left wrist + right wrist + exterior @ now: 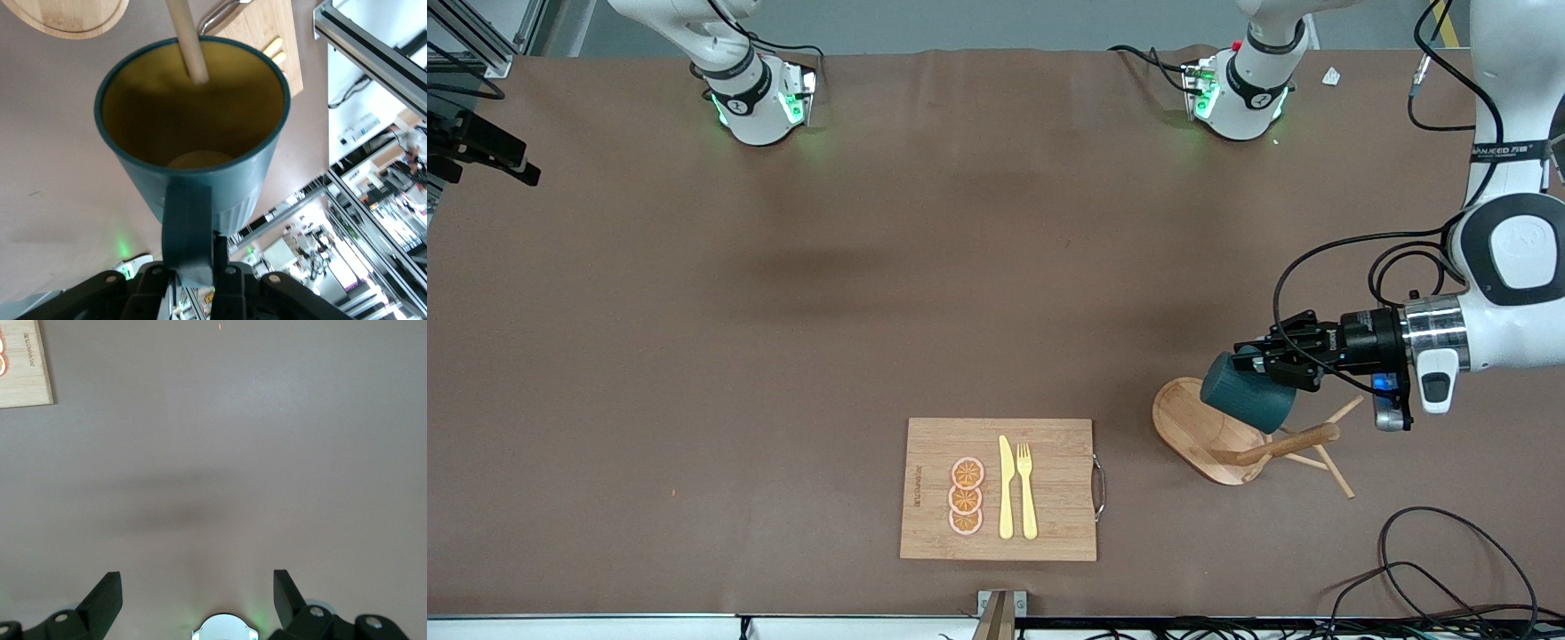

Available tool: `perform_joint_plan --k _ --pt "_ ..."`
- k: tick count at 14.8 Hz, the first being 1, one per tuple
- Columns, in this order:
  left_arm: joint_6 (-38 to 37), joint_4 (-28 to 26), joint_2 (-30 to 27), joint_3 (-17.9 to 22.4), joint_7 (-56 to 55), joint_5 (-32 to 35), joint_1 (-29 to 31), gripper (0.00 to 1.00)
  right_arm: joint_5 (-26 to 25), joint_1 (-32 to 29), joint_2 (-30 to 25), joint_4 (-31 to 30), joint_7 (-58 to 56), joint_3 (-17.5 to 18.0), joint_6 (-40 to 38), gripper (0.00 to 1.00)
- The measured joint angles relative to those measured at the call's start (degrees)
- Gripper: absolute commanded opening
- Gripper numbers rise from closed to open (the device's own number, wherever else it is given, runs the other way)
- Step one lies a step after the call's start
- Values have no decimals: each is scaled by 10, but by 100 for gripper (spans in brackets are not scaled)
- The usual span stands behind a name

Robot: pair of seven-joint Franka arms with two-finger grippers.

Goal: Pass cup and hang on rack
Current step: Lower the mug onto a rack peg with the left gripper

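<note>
Brown matte table covering (pixel 871 267) fills the front view from edge to edge, bare through the middle, cables trailing at lower right. At right of centre in that frame: left gripper (pixel 1249 354), fingers clamped shut on the loop handle of the small dark teal-green ribbed cup (pixel 1247 391) with the yellowish-gold inside, held tipped on its side over the light wooden mug rack (pixel 1227 436) with oval base, central post and thin slanted pegs. Right gripper at the far left edge of the front view; in the right wrist view, jaws spread wide and empty over bare table, waiting.

Step in hand, as judged: hanging. In the left wrist view, cup mouth facing the lens and a pale wooden rod (pixel 188 40) crossing its rim at upper centre, apparently reaching into the opening rather than through the handle. Best practice from here: draw back off that rod, bring the handle loop in line with a free peg, slide along the peg's slant rather than across it, and release only once the handle sits well down the peg. Main risks: nudging the light rack over, or losing the cup off a peg tip.

Cup surface: fine vertical ribbing, smooth rim, flat strap-like handle; likely glazed and slippery.

Lower centre of the front view: rectangular bamboo cutting board (pixel 1049 524) bearing three orange slices (pixel 966 497), a yellow knife (pixel 1006 489) and a yellow fork (pixel 1026 489), well apart from the rack.
</note>
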Motion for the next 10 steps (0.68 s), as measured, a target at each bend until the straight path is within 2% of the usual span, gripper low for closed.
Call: perform_joint_plan --k 7,9,10 --pt "-23 0 44 0 101 -31 37 1 -6 0 0 0 -11 0 0 100" --pt "-24 0 55 0 121 -32 45 6 -8 0 0 0 -12 0 0 100" --pt "-25 1 59 0 128 -35 47 17 -8 0 0 0 -13 0 0 100"
